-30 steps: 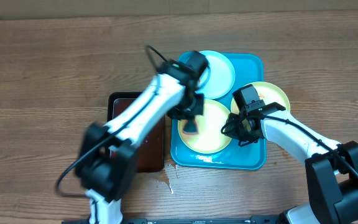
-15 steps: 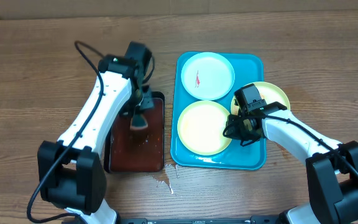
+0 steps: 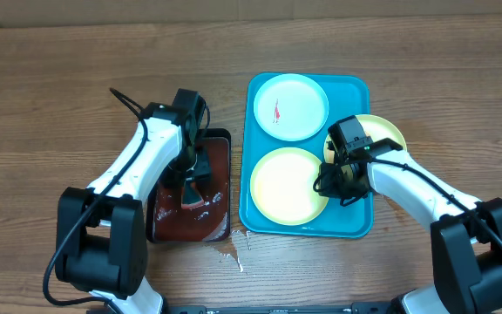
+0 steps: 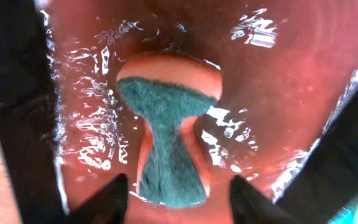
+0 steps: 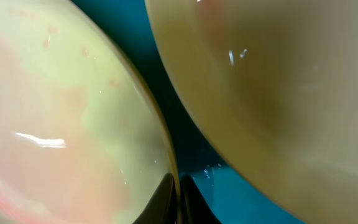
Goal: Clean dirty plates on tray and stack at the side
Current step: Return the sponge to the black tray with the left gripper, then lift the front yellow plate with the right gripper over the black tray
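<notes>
The blue tray (image 3: pixel 357 222) holds three plates. A pale blue-white one (image 3: pixel 299 109) at the back carries a red smear. A yellow-green rimmed plate (image 3: pixel 281 187) lies at the front, its face pale and wet. Another yellow-green plate (image 3: pixel 382 131) rests over the tray's right rim. My right gripper (image 3: pixel 336 180) is shut on the front plate's right rim (image 5: pixel 166 155), which passes between the two fingers. My left gripper (image 4: pixel 179 208) stands open over the brown tray. A green-and-orange sponge (image 4: pixel 166 124) lies loose between its fingers, touching neither.
The dark brown tray (image 3: pixel 218 220) left of the blue tray holds reddish water (image 4: pixel 278 93). Drops of water (image 3: pixel 234 253) lie on the wooden table by its front right corner. In the right wrist view, blue tray floor (image 5: pixel 188 146) shows between the two plates.
My left arm carried the sponge from the front plate over to the brown tray, lowered it and opened, letting the sponge go. The right gripper kept its hold on the plate rim.
</notes>
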